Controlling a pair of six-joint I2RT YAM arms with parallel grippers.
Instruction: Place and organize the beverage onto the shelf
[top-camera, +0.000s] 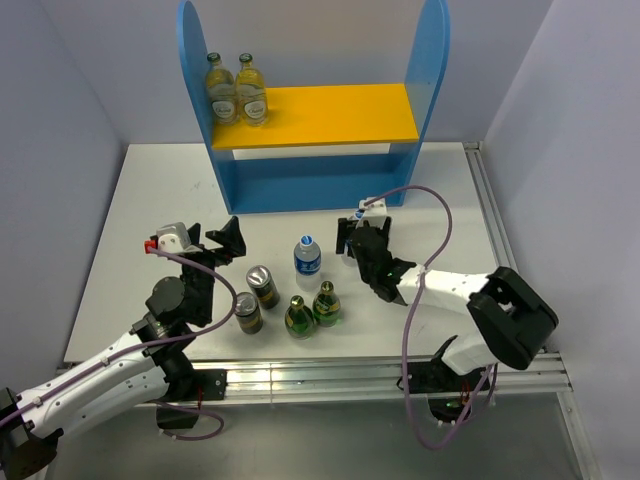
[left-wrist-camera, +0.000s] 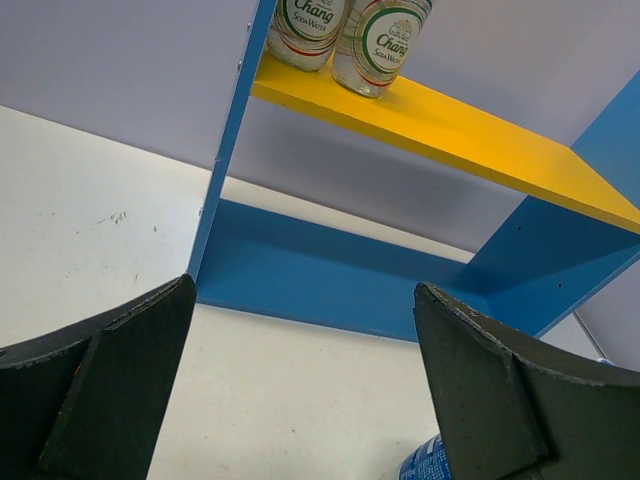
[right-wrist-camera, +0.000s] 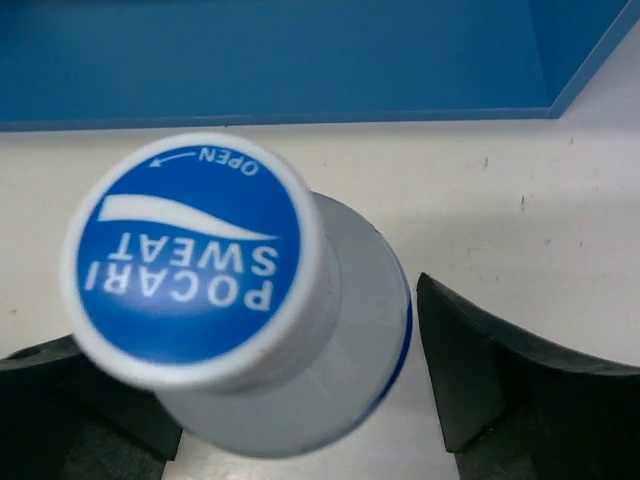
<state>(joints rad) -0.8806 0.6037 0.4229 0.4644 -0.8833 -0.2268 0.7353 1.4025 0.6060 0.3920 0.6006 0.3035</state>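
Looming closest, the white plastic Pocari Sweat bottle (right-wrist-camera: 190, 260) with its blue cap sits between the fingers of the right gripper (top-camera: 350, 233), likely for lifting to the blue-sided, yellow-boarded shelf (top-camera: 340, 115) just beyond. Whether they pinch it, I cannot tell. The left gripper (left-wrist-camera: 302, 290) gapes empty.

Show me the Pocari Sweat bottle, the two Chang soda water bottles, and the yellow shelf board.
Pocari Sweat bottle (right-wrist-camera: 185, 255): right wrist view, on its blue cap.
Chang soda water bottles (left-wrist-camera: 385, 40): left wrist view, on the right bottle's label.
Yellow shelf board (top-camera: 340, 115): top external view, on its top surface.
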